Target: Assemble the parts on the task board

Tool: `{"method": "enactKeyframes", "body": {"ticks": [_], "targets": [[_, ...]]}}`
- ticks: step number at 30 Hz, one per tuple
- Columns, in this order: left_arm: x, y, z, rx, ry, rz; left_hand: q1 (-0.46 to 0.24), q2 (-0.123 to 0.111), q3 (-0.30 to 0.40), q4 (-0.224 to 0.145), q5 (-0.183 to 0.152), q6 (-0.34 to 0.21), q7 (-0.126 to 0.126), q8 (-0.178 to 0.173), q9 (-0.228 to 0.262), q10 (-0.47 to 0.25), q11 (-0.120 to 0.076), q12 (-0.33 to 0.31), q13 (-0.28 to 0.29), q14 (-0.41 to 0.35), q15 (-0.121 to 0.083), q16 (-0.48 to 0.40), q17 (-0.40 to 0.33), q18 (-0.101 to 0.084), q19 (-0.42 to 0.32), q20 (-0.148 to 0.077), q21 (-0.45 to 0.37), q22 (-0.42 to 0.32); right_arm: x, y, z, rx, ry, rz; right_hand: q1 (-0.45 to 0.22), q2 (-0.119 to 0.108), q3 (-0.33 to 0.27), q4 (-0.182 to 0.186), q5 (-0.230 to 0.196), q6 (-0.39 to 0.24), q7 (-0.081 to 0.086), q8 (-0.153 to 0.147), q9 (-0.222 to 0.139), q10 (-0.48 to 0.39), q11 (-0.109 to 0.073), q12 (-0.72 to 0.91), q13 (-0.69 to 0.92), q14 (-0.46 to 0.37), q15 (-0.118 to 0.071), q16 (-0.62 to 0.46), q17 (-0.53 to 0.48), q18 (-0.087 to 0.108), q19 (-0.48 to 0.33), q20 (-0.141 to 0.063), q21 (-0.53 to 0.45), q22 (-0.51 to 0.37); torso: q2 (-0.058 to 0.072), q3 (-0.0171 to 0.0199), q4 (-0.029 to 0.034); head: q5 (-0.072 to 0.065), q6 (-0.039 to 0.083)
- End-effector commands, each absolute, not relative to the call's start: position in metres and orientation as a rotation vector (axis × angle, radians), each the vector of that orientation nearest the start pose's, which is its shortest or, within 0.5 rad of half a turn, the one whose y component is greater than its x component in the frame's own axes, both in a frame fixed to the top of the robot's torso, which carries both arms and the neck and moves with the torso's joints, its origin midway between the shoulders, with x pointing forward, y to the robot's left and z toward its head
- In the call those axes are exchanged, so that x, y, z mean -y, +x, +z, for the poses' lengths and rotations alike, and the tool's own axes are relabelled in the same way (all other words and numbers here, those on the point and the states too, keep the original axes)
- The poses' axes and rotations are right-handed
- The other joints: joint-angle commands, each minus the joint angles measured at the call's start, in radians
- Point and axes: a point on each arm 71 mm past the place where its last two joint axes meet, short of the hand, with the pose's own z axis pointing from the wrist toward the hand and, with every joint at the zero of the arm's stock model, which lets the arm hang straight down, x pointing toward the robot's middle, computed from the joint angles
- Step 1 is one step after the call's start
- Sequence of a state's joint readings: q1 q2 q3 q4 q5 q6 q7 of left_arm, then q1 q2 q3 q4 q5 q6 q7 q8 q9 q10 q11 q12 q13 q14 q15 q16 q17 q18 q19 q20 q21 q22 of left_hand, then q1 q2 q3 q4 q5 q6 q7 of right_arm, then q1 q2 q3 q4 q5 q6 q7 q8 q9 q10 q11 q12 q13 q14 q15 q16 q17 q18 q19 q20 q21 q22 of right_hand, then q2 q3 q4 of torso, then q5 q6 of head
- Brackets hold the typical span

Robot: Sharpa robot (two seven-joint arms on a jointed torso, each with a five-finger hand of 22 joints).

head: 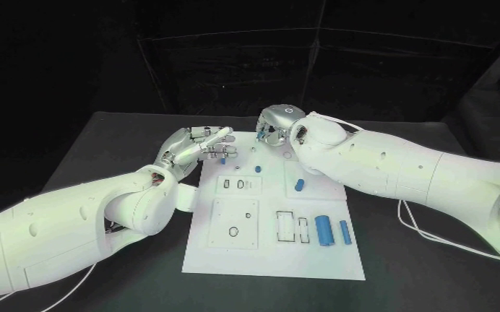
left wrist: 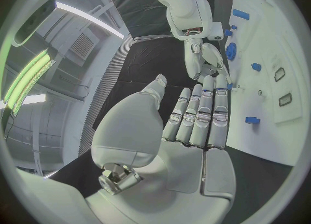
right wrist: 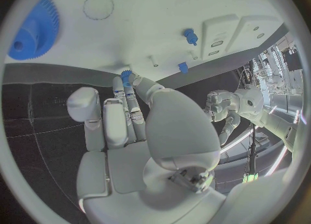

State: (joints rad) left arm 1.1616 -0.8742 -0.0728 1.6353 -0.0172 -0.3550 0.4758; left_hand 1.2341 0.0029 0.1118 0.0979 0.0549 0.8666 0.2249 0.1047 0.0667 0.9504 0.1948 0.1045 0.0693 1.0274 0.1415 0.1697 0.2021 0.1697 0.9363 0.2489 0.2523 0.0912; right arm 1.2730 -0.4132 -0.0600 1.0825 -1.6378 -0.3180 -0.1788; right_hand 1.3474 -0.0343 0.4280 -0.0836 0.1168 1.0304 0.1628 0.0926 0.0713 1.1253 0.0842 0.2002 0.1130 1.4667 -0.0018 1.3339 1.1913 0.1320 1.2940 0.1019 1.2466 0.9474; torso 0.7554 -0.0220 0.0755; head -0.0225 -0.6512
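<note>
Here the task board (head: pixel 273 254) carries blue parts (head: pixel 324 230); the left hand (head: pixel 193 149) spread and empty, the right hand (right wrist: pixel 132 125) pinching a small blue part (right wrist: pixel 126 74).

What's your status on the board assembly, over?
Left robot hand open, flat at far edge of board. Right robot hand pinches small blue part. Nothing in the way.

Left robot hand (head: pixel 196 146) and right robot hand (head: pixel 279 126) close together over the far edge of the task board (head: pixel 273 254), narrow gap between them, small blue parts (head: pixel 324 228) scattered toward the robot from both, bare dark worktop (head: pixel 417 269) outside each hand
</note>
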Motion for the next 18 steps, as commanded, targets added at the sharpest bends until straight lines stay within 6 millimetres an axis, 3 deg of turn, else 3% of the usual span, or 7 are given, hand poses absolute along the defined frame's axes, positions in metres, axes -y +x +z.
{"method": "enactKeyframes", "body": {"ticks": [1,9,18], "targets": [[-0.1915,0.4570,-0.1919,-1.423,-1.075,-1.617,-0.001,0.011,-0.005,-0.001,0.001,-0.008,0.018,-0.004,-0.001,-0.006,0.000,-0.007,-0.001,-0.006,0.004,-0.007,0.002,0.012,0.007,0.001,-0.004,-0.002,0.0972,0.5615,-0.1702,-1.572,-0.327,0.460,-0.003,-0.011,0.001,0.003,-0.002,-0.008,0.000,-0.006,-0.001,0.001,0.004,0.002,-0.001,0.038,0.004,0.005,0.001,-0.015,-0.003,0.002,0.005,0.001,0.001,0.0008,-0.0012,0.001,0.000],[-0.1914,0.4579,-0.1923,-1.426,-1.078,-1.610,0.000,0.012,-0.005,-0.002,0.001,-0.008,0.018,-0.004,-0.001,-0.007,0.000,-0.007,-0.001,-0.007,0.004,-0.007,0.002,0.012,0.007,0.002,-0.004,-0.002,0.0914,0.5581,-0.1709,-1.592,-0.340,0.481,-0.005,-0.012,0.002,0.006,-0.004,-0.008,-0.001,-0.006,-0.001,-0.001,0.004,0.001,-0.001,0.038,0.004,0.004,0.000,-0.015,-0.005,0.002,0.004,-0.002,0.002,0.0018,-0.0024,0.001,-0.004],[-0.1915,0.4583,-0.1922,-1.427,-1.078,-1.609,0.001,0.013,-0.006,-0.002,0.001,-0.008,0.018,-0.005,-0.001,-0.007,0.000,-0.008,-0.001,-0.007,0.004,-0.008,0.003,0.012,0.007,0.002,-0.004,-0.003,0.0899,0.5604,-0.1712,-1.595,-0.331,0.465,-0.008,-0.015,0.002,0.009,-0.005,-0.010,-0.001,-0.008,-0.001,-0.005,0.005,0.000,-0.002,0.037,0.004,0.004,-0.001,-0.014,-0.008,0.003,0.003,-0.005,0.001,0.0001,-0.0005,0.001,-0.003]]}}
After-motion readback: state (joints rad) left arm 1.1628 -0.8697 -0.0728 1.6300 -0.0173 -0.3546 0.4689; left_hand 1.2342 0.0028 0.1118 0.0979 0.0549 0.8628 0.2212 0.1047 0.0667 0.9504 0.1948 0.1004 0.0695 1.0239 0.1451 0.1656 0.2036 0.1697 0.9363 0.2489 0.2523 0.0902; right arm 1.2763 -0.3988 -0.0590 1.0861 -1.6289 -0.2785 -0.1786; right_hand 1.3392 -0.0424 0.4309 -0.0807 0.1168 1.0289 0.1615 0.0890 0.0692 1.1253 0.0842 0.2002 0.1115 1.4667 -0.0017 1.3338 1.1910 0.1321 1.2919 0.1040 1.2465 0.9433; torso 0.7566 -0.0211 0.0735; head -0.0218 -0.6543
